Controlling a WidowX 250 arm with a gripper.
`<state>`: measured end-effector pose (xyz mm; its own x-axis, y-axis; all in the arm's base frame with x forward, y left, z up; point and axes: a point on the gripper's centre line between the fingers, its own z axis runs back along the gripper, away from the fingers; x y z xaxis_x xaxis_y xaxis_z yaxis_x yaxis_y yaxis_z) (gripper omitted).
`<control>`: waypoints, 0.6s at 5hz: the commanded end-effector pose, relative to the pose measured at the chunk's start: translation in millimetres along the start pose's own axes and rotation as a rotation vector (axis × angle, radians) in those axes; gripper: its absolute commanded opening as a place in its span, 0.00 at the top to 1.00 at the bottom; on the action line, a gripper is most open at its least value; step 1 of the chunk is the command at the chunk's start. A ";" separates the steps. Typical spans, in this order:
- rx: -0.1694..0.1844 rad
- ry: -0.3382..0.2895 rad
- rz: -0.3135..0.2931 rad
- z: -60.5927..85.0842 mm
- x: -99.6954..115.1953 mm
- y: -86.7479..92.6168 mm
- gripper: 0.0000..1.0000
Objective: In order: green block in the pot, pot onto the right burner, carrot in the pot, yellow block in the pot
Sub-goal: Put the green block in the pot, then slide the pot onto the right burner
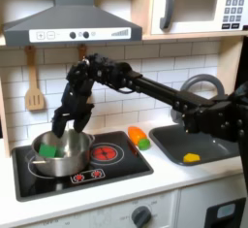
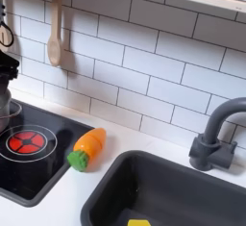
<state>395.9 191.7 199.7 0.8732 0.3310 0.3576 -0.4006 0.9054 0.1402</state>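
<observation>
The gripper (image 1: 66,132) is hanging just above the steel pot (image 1: 60,155) in the first exterior view, fingers pointing down over the pot's rim; how far the fingers are parted cannot be told, and nothing is visibly held between them. The green block (image 1: 48,150) is lying inside the pot, against its wall on the first exterior view's left. The pot is sitting on the cooktop's burner nearer the wooden spatula (image 1: 34,99), with the red-ringed burner (image 1: 105,153) beside the pot standing bare. The first step therefore appears done, and the sliding step is judged to be in hand. The next move calls for the fingers to catch the pot's rim or wall and push it sideways onto the bare burner without tipping it. The carrot (image 2: 88,147) is lying on the white counter between the cooktop and the sink (image 2: 115,187), beyond the bare burner from the pot. The yellow block (image 1: 191,157) is resting on the sink floor, well apart from the pot.
</observation>
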 end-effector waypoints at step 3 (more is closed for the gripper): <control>0.004 0.094 -0.063 -28.2 -25.6 -5.8 1.00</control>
<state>382.8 188.4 165.5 0.9169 0.2988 0.2648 -0.3493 0.9215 0.1699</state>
